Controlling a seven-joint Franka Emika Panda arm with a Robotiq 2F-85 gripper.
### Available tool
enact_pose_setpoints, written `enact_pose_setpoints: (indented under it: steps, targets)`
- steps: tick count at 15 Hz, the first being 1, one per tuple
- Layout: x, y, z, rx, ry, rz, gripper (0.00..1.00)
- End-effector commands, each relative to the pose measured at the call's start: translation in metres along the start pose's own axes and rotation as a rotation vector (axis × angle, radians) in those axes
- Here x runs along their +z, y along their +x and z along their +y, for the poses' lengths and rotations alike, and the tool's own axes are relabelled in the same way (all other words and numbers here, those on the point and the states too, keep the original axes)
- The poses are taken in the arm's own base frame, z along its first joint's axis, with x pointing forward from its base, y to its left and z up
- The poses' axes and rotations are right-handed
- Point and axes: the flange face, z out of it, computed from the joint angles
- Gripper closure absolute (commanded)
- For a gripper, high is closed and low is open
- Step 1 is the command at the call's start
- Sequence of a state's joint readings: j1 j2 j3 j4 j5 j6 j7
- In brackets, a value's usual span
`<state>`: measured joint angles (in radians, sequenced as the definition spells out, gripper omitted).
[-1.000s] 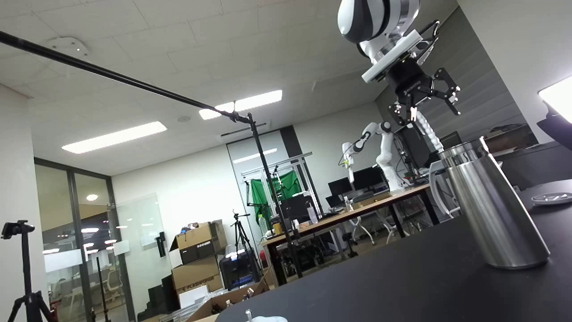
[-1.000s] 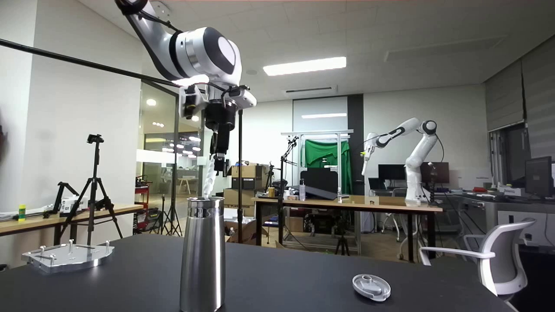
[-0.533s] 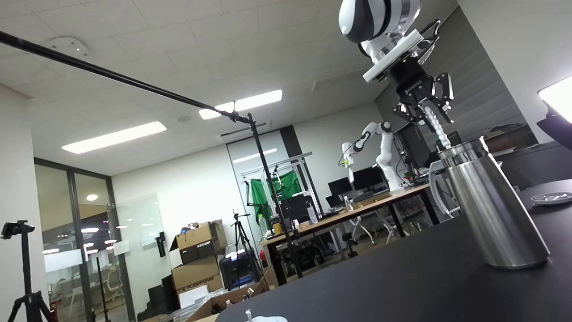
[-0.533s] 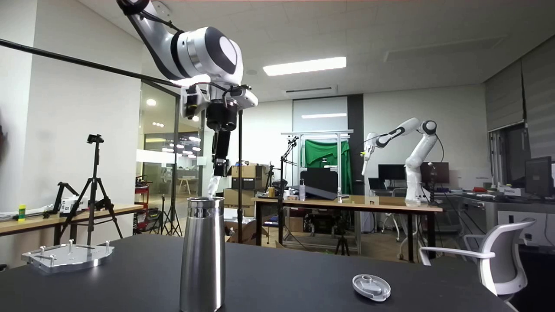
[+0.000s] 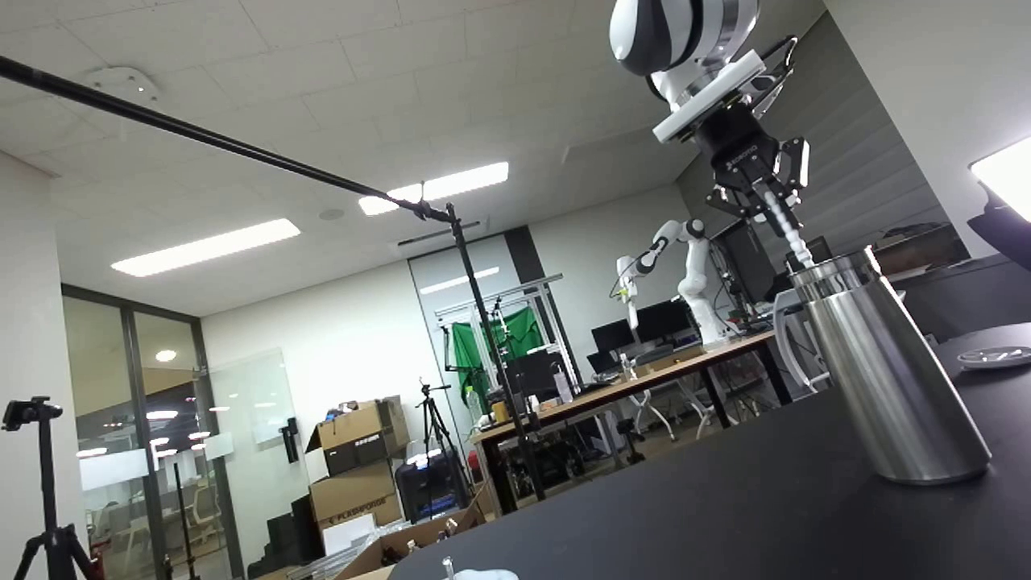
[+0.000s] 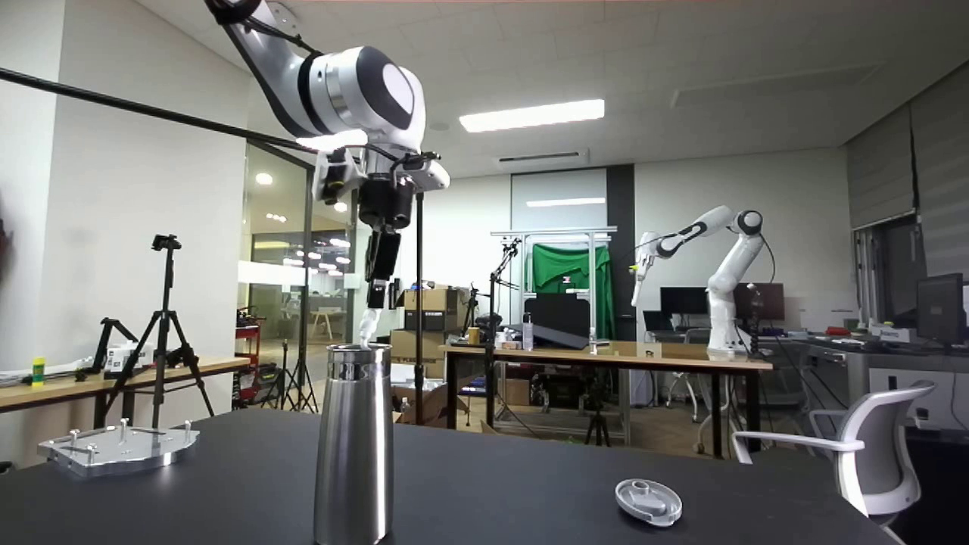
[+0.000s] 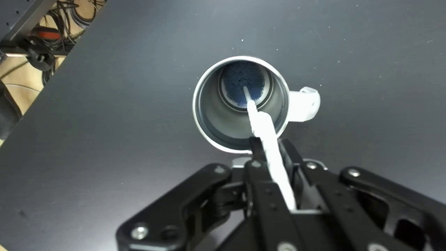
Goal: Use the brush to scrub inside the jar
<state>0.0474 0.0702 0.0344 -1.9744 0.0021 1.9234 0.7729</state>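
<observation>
The jar point(image 6: 354, 454), a tall brushed-metal cylinder, stands upright on the black table in both exterior views. From above, the wrist view shows its open rim point(image 7: 195, 104) and a white side handle point(image 7: 304, 104). A white, knobbly brush point(image 7: 275, 160) slants out of the mouth; its thin shaft runs down to a dark blue round patch point(image 7: 240, 78) inside, perhaps the bristles. My gripper point(image 7: 271, 145) is above the jar with its fingers closed round the upper part of the brush handle. In an exterior view the handle point(image 5: 793, 238) shows between fingers and rim.
A small round lid point(image 6: 649, 502) lies on the table, away from the jar. On the far side sits a clear plate with upright posts point(image 6: 121, 448). The table's edge point(image 7: 52, 78) runs diagonally in the wrist view. A white chair point(image 6: 878, 454) stands beyond the table.
The fingers have come together from wide apart and now hold the brush handle. The brush's upper end has shifted slightly between them. The arm has hardly moved, and the jar stays put.
</observation>
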Motion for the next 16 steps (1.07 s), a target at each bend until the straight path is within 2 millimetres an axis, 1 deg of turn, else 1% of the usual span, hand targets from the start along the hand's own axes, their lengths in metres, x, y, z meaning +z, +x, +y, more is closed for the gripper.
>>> enact_pose_setpoints:
  steps: [1, 5, 8, 11, 12, 14, 16]
  targets:
    - [-0.01, -0.009, 0.014, -0.187, 0.065, 0.03, 0.96]
    - [-0.011, -0.017, 0.037, -0.398, 0.158, 0.077, 0.96]
    - [-0.005, -0.027, 0.057, -0.545, 0.199, 0.082, 0.96]
    - [-0.002, -0.036, 0.077, -0.643, 0.216, 0.08, 0.96]
    - [-0.004, -0.039, 0.082, -0.661, 0.225, 0.079, 0.96]
    - [-0.015, -0.04, 0.089, -0.688, 0.24, 0.077, 0.96]
    - [-0.035, -0.042, 0.095, -0.71, 0.239, 0.103, 0.96]
